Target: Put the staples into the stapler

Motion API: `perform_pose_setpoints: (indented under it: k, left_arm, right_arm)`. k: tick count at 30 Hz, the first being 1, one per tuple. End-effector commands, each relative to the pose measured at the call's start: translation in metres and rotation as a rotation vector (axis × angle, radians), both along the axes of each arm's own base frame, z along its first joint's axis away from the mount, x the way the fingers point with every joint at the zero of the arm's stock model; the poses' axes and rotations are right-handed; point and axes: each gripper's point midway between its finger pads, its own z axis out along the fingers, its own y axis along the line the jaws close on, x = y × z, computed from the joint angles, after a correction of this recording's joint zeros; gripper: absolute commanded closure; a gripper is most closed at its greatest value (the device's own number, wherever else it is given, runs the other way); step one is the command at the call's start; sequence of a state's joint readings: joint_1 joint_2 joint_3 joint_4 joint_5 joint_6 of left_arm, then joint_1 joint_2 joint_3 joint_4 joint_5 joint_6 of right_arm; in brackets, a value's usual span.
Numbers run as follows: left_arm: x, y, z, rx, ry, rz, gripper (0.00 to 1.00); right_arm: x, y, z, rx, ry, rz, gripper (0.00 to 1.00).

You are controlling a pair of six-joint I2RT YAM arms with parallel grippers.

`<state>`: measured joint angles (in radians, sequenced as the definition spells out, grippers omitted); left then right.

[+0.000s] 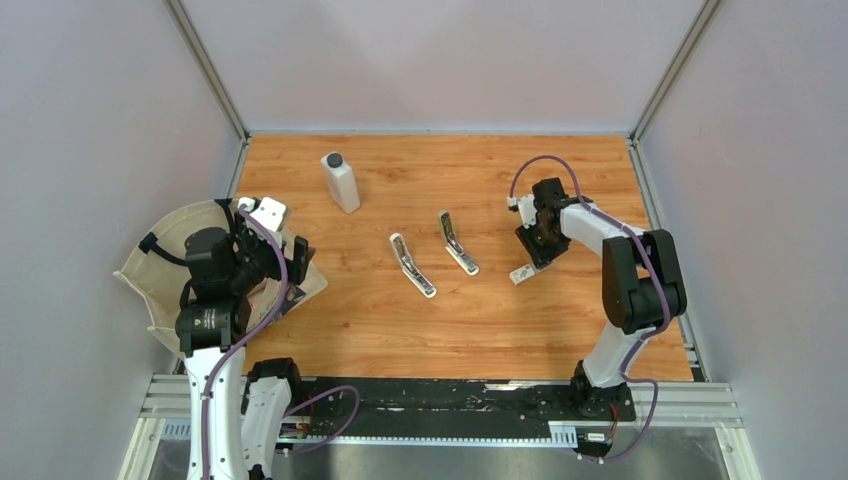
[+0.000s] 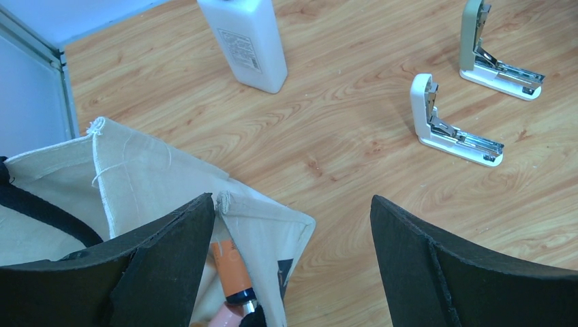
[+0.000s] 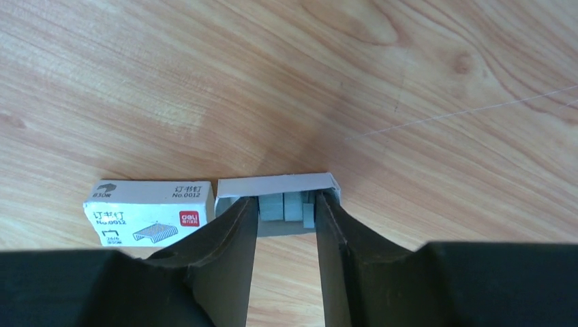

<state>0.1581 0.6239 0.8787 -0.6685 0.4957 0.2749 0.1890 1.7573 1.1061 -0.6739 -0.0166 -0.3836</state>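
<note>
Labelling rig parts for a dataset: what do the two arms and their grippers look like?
The left arm and right arm have white links, black joint housings and a looping purple cable each. Their fingers are broad, matte-black wedges.

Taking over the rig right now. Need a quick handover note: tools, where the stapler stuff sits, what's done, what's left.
Left tool: open, empty, over the cream canvas bag at the left of the wooden table.
Right tool: fingers straddle the grey staple strips in the open white cardboard tray; firm grip not confirmable.
Printed white box sleeve lies beside the tray.
White stapler and grey-green stapler lie hinged open mid-table, apart from the tray.
Done: box opened, staplers open.
Left: lift a strip, seat it in a stapler, close it.
</note>
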Motion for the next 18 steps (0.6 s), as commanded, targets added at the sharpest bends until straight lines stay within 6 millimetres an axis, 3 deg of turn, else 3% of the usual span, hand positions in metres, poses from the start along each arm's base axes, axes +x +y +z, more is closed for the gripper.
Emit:
perform_pose_setpoints:
  k: [1, 18]
  left_arm:
    - [-0.003, 0.0, -0.013, -0.035, 0.06, 0.017, 0.08]
    - [-0.003, 0.001, -0.013, -0.036, 0.059, 0.019, 0.08]
  right_arm:
    - [0.004, -0.008, -0.006, -0.071, -0.014, -0.01, 0.61]
    - [0.012, -0.012, 0.005, -0.093, -0.076, -0.027, 0.81]
